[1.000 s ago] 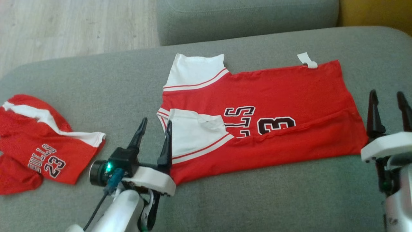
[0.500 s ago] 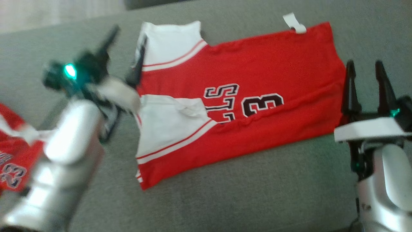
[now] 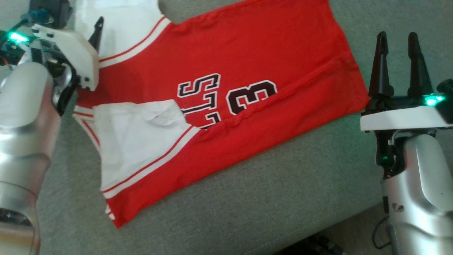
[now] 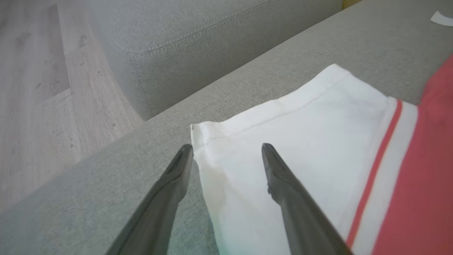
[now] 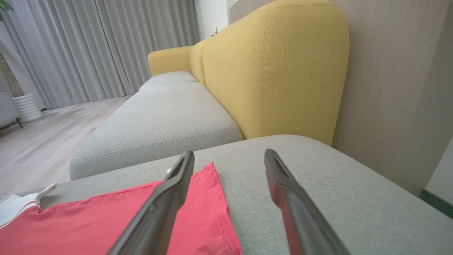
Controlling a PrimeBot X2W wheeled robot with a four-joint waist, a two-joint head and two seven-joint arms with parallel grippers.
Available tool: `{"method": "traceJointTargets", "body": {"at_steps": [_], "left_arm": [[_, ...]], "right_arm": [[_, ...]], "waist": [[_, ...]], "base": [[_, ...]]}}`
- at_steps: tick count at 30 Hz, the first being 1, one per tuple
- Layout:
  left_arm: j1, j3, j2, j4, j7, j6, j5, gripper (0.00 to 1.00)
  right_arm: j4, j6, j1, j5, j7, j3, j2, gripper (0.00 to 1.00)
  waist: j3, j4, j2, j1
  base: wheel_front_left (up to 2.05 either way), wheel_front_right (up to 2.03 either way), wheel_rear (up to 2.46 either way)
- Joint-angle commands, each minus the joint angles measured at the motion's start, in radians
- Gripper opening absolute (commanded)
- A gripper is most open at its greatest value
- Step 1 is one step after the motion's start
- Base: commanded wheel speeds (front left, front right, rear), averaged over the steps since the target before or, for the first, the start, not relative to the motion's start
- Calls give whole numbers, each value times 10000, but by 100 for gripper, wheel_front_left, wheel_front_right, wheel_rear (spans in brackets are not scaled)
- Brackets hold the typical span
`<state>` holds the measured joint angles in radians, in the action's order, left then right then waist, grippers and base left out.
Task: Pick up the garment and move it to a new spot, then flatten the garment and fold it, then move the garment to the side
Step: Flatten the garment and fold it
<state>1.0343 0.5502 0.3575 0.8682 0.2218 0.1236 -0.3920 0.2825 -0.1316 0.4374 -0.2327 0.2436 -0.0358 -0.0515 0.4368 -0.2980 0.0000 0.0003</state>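
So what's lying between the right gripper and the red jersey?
Nothing but a narrow strip of bare grey cushion. It shows in the head view, between the open right gripper and the hem of the jersey.

A red jersey [image 3: 247,46] lies flat on the grey cushion [image 3: 283,198], spread slantwise across it. Its long edge nearer the cushion's front is folded up over the body, and that fold cuts through the dark, white-edged print [image 3: 226,99] on the chest. Two white sleeves [image 3: 134,141] with red and white stripe trim lie at one end, the farther one's corner near the cushion's back edge. The plain red hem forms the other end.
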Motion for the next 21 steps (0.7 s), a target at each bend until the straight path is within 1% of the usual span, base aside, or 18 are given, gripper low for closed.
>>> {"method": "traceJointTargets", "body": {"at_steps": [1,4,12,13,15,18,21], "left_arm": [[603,-245,504,-68,54,30,-86,100],[910,-183,605,510,101,45,-175,100],[1336,-55,578,1300,147,53,-253,100],[1343,-93,457,1573,653,57,-482,91],[1398,156,373,1597,734,64,-464,0],[1233,302,123,1526,587,67,-792,0],[1109,385,-75,1318,61,68,-1053,0]], "right_arm": [[-256,9,165,-101,118,232,10,100],[-218,9,186,-242,155,343,11,100],[-292,9,179,-356,177,376,12,100],[-304,9,167,-348,178,364,12,100],[-309,9,159,-362,179,324,12,100],[-306,9,201,-255,179,259,12,100],[-225,9,260,186,177,196,12,100]], "waist": [[224,-265,0,-3],[338,-391,0,-3],[520,-511,0,-3],[511,-503,0,-3],[505,-447,0,-3],[349,-266,0,-3],[80,9,0,-3]], "base": [[0,0,0],[0,0,0],[0,0,0],[0,0,0],[0,0,0],[0,0,0],[0,0,0]]}}
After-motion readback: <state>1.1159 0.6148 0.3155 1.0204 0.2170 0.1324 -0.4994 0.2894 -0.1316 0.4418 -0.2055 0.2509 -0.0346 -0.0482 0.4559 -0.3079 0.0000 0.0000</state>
